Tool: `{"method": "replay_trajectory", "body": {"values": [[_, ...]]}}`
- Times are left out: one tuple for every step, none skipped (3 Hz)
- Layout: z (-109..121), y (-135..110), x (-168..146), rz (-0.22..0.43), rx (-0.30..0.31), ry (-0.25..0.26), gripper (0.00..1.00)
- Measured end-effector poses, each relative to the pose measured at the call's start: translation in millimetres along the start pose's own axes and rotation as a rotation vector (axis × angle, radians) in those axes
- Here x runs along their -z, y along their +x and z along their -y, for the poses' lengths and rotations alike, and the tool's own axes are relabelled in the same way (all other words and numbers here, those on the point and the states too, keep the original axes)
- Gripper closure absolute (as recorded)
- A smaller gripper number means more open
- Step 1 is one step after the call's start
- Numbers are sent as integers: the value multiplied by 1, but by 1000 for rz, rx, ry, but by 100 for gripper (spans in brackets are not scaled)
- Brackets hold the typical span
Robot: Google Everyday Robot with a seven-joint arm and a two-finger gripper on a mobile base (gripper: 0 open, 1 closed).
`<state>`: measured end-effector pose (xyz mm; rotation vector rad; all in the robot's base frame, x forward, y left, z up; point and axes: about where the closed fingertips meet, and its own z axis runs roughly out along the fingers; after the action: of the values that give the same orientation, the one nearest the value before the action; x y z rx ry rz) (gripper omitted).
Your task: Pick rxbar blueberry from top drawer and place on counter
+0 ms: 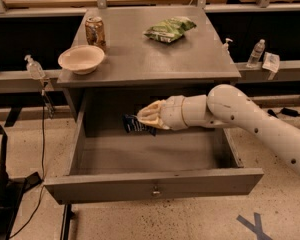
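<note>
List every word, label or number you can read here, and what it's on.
"X": blue tape cross on the floor.
Pale print on the snack bar, held in the gripper above the open drawer: too blurred to read.
Label on the can: unreadable.
Print on the chip bag: unreadable.
Label on the water bottle: too small.

Single view, set high in front, angled down at the cabinet. Close range: tabletop (140, 59) fills upper frame, open top drawer (155, 180) faces lens. Arm enters right; tool (145, 117) mid-frame above drawer, clamped on rxbar blueberry (134, 125).
</note>
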<state>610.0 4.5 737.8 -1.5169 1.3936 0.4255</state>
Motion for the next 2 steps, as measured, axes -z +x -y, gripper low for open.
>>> {"method": "replay_trajectory", "body": {"values": [[2, -47, 14, 106, 80, 1, 100], [2, -78, 27, 157, 119, 2, 100]]}}
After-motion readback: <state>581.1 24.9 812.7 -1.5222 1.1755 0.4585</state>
